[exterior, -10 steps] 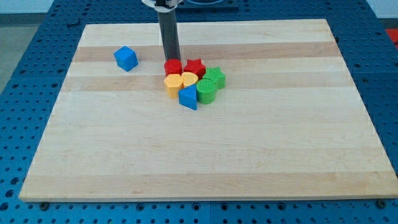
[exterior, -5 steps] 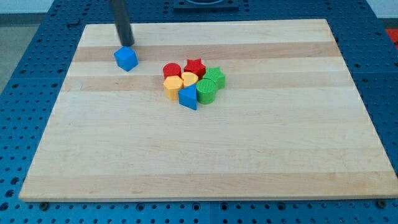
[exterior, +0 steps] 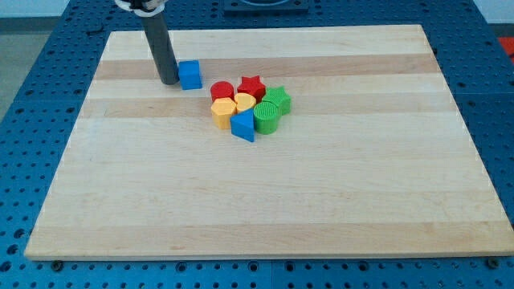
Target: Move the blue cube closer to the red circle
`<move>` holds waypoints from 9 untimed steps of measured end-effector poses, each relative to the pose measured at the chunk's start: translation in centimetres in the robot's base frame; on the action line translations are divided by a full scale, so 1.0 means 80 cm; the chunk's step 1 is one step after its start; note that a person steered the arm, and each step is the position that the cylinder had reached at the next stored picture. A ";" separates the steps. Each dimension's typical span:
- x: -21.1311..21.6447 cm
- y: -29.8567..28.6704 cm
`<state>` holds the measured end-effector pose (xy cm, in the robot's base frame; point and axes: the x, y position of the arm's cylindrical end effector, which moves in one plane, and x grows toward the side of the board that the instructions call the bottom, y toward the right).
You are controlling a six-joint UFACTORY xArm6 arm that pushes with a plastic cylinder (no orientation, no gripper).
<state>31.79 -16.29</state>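
The blue cube (exterior: 190, 74) sits on the wooden board (exterior: 265, 201), up and left of the cluster. My tip (exterior: 169, 82) is right against the cube's left side. The red circle (exterior: 222, 90) is at the cluster's upper left, a short gap to the right and below the cube. The rod rises from the tip to the view's top.
The cluster holds a red star (exterior: 251, 86), two yellow blocks (exterior: 223, 109) (exterior: 244, 101), a blue triangle-like block (exterior: 242, 125) and two green ridged blocks (exterior: 267, 117) (exterior: 279, 99), all touching.
My tip moved from beside the red circle to the cube's upper side, then round to its left. The blue cube has slid right, closer to the red circle.
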 end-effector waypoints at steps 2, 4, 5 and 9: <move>-0.018 0.034; -0.013 0.093; -0.013 0.114; -0.037 0.149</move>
